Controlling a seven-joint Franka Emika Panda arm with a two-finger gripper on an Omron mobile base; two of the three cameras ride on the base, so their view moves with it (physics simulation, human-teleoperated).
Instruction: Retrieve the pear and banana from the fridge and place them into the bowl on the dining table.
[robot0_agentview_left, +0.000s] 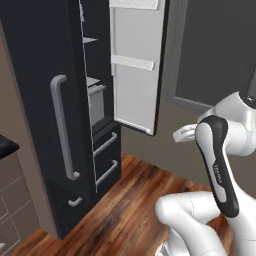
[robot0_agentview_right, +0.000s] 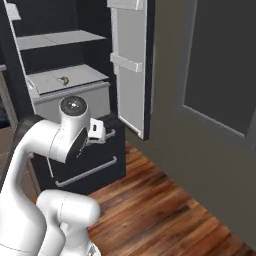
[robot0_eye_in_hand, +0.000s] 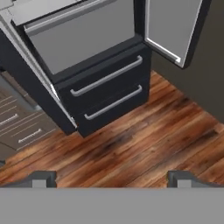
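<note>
the tall charcoal-black fridge (robot0_agentview_left: 55, 115) stands with its right door (robot0_agentview_right: 131, 65) swung open, pale grey shelves inside. on a shelf in the right base view lies a small yellowish thing (robot0_agentview_right: 63, 79), too small to name. the two-finger gripper (robot0_eye_in_hand: 111, 178) hangs over the brown wooden floor (robot0_eye_in_hand: 144, 140) near the fridge's two lower drawers (robot0_eye_in_hand: 109, 89), fingers spread wide, holding nothing.
</note>
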